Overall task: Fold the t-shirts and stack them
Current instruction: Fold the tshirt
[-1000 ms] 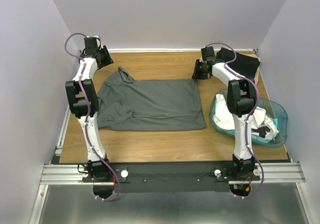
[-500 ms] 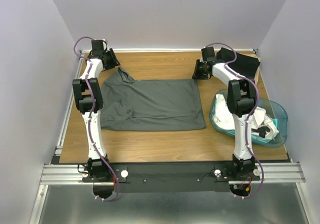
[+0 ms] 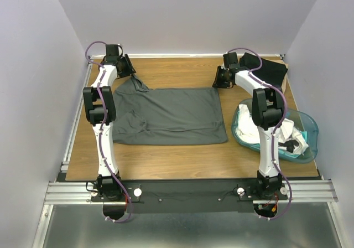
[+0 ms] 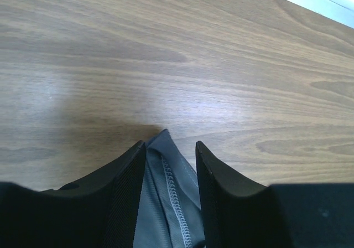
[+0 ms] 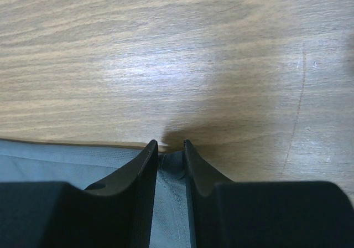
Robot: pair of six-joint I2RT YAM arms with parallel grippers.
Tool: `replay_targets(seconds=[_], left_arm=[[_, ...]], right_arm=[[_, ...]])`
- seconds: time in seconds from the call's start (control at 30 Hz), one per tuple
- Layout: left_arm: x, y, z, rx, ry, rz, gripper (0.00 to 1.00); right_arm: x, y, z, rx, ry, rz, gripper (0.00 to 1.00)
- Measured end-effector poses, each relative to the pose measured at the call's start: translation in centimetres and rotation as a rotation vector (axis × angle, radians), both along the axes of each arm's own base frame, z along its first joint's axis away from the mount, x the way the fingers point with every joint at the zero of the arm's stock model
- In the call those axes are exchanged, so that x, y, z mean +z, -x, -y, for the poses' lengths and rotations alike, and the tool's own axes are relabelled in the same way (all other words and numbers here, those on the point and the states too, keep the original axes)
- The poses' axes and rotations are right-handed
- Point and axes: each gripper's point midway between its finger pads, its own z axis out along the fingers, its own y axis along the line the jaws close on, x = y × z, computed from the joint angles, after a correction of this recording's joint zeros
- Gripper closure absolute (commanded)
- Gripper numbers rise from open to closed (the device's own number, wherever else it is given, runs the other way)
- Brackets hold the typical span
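two claws set at the far edge of a grey shirt

one plain dark grey t-shirt (image 3: pixel 171 115) is spread flat across the middle of the brown wooden table (image 3: pixel 177 162), its hem to the right and its neck end to the left, where the cloth is bunched and rumpled.

the left gripper (image 4: pixel 170 145) is held low at the shirt's far left corner. a stitched grey edge is seen between its two black fingers (image 4: pixel 130 176), which stand moderately apart with cloth filling the gap from one inner face to the other. whether that cloth is clamped or only straddled cannot be told.

the right gripper (image 5: pixel 170 144) is set on the shirt's far right corner. its jaws are drawn close together, and the grey hem lies in the narrow slot between them, down near the wood.

a black t-shirt (image 3: pixel 274 71) is seen lying at the far right corner of the table, behind the right arm. several white t-shirts (image 3: pixel 249 129) are heaped in a translucent teal plastic tub (image 3: pixel 312 127) by the right edge, just beside the grey shirt's hem and partly hidden by the right arm.
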Motion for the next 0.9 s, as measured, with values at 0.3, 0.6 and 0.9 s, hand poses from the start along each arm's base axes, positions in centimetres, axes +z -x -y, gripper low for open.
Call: replay_targets(seconds=[0.3,0.6,0.9], left_arm=[[-0.8,0.3,-0.6,0.031,-0.026,-0.021,0.63],[-1.4,0.4,0.7,0.012,-0.021,-0.032,1.00],[-0.7,0.0,1.4,0.006,0.017,-0.010,1.00]], right_arm=[[0.0,0.1,0.0,-0.002,-0.003,0.003,0.69],[-0.1,0.4,0.0,-0.003,-0.007,-0.008,0.96],[-0.1,0.5,0.0,-0.007,-0.008,-0.016,1.00]])
